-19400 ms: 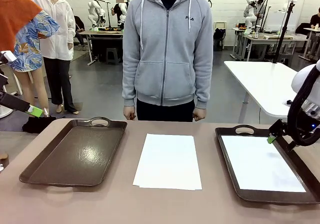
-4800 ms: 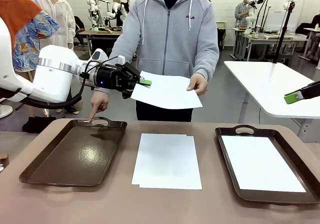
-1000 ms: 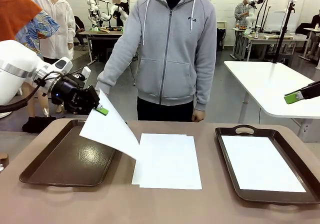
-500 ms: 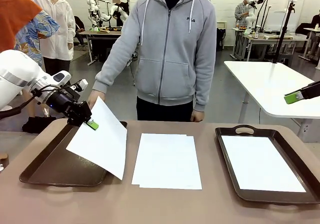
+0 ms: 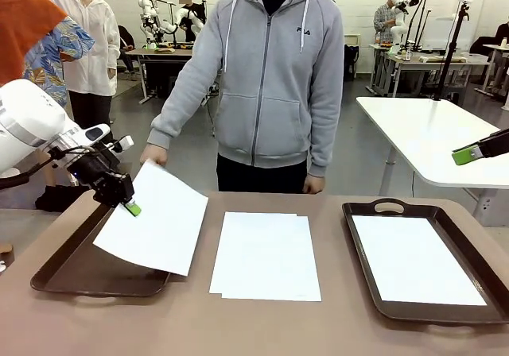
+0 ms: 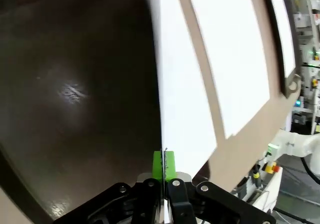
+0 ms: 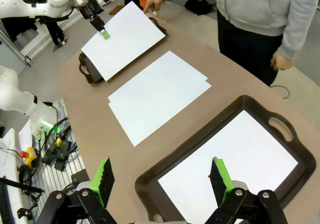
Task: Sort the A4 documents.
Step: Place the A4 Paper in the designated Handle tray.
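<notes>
My left gripper (image 5: 132, 208) is shut on the near left edge of one white A4 document (image 5: 155, 218), holding it tilted just above the left dark brown tray (image 5: 56, 270). In the left wrist view the sheet (image 6: 181, 114) runs edge-on from the green pads (image 6: 164, 165) over the tray floor (image 6: 75, 94). A small stack of A4 documents (image 5: 266, 255) lies on the table between the trays. Another sheet (image 5: 413, 259) lies flat in the right tray (image 5: 362, 249). My right gripper (image 7: 162, 179) is open, high above the right tray (image 7: 165, 171); its green fingertip (image 5: 464, 155) shows at the right edge.
A person in a grey hoodie stands at the far side; one hand (image 5: 153, 154) reaches down by the held sheet's far corner, the other (image 5: 316, 183) hangs at the table edge. Bare table lies along the front edge.
My left gripper has carried the sheet down and to the left, from over the tray's right rim to low over the left tray, and the sheet is still tilted.
</notes>
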### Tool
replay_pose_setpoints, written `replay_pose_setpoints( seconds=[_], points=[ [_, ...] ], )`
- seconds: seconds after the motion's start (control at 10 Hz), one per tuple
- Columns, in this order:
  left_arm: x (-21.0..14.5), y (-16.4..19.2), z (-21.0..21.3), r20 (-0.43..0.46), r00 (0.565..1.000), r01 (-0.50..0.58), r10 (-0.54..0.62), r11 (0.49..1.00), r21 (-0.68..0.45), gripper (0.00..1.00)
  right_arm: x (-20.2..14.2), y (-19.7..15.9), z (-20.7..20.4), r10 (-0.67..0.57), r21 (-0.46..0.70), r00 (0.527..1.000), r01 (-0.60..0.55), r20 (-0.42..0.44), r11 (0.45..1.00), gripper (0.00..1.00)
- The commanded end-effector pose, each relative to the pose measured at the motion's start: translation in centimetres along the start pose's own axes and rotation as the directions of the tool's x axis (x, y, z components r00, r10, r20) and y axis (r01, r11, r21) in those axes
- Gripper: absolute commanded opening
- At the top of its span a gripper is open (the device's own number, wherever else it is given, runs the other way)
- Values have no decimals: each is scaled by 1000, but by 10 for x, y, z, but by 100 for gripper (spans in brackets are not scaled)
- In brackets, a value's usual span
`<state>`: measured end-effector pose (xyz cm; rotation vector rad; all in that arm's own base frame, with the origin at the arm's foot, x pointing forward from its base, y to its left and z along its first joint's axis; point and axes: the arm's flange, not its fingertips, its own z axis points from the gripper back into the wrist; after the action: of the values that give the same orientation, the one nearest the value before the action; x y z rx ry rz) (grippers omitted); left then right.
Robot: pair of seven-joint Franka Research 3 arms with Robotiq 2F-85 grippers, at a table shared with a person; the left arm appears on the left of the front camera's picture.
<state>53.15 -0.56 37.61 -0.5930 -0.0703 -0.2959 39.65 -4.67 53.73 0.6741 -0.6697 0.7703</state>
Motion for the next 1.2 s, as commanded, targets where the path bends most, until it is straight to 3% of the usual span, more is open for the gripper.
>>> replay_pose_setpoints(
  seconds=[0.0,0.4,1.1],
  points=[
    [10,4,-5,-27,999,-17,19,996,83,1,0,1,-1,-1,1,1000,1,3,1000,100],
    [4,19,-1,-108,993,-30,51,981,190,1,0,1,-1,-1,1,1000,1,3,1000,100],
    [-5,28,-13,-94,990,-78,103,969,234,1,0,1,-1,-1,1,1000,1,3,1000,100]
  ],
)
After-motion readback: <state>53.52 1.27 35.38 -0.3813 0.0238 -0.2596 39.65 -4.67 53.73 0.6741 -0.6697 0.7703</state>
